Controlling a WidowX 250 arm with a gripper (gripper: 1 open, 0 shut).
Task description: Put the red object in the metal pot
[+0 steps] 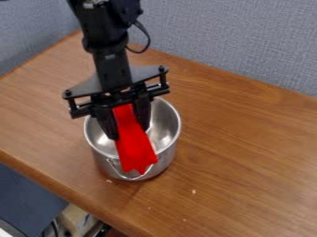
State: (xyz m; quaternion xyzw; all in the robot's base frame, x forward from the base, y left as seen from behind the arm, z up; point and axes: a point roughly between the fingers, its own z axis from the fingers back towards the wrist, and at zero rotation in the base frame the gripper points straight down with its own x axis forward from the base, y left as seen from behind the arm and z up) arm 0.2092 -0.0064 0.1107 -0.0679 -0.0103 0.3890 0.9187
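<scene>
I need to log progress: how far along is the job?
Done: the red object is picked up and brought to the metal pot. In hand: the gripper, shut on it, holds its lower end out past the pot's near rim. Left: bringing that end back inside the rim, lowering the object in, letting go and pulling the arm away.

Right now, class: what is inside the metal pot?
The red object hangs over the metal pot's near rim, clamped at its top by the gripper. Part of the shiny inner wall shows; the bar covers the pot's floor and near rim.

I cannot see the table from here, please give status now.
Gripper shut on red bar, pointing down. Bar hangs tilted, lower end past near rim of metal pot. Pot's near rim in the way.
</scene>
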